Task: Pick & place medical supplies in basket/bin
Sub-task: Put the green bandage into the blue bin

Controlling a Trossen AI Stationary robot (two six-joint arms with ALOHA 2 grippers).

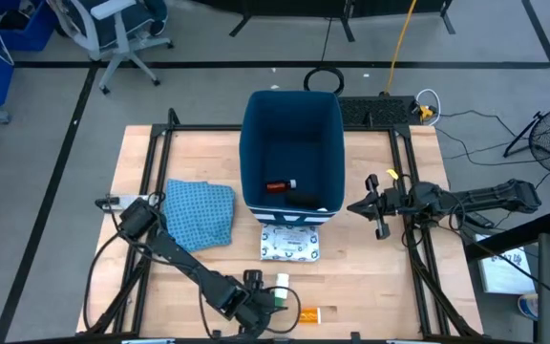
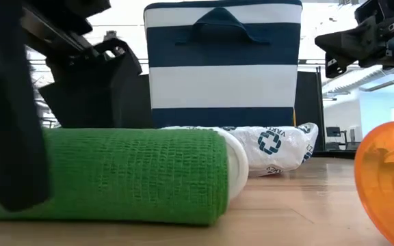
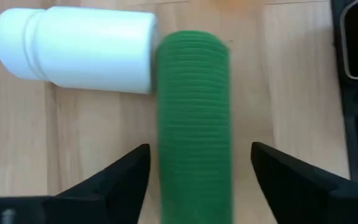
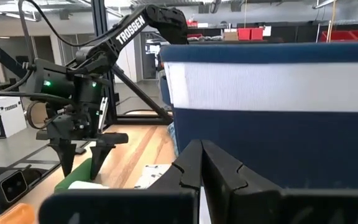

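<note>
My left gripper (image 3: 197, 149) is open low over the table's near edge, a finger on either side of the green bar (image 3: 193, 118) without touching it. The bar lies flat on the wood, one end against a white round container (image 3: 73, 50) that lies on its side. The orange bottle (image 1: 308, 313) lies just right of them. The white black-patterned packet (image 1: 290, 244) rests flat in front of the dark-blue bin (image 1: 291, 148). A red bottle (image 1: 277, 186) and a black block (image 1: 302, 199) lie on the bin's floor. My right gripper (image 1: 375, 205) is shut, in the air beside the bin's right wall.
A blue patterned cloth (image 1: 199, 215) lies folded left of the bin. Dark frame rails (image 1: 418, 258) run along the table's left and right sides. Bare wood shows between the packet and the right rail. In the low view the orange bottle (image 2: 388, 181) looms at the right.
</note>
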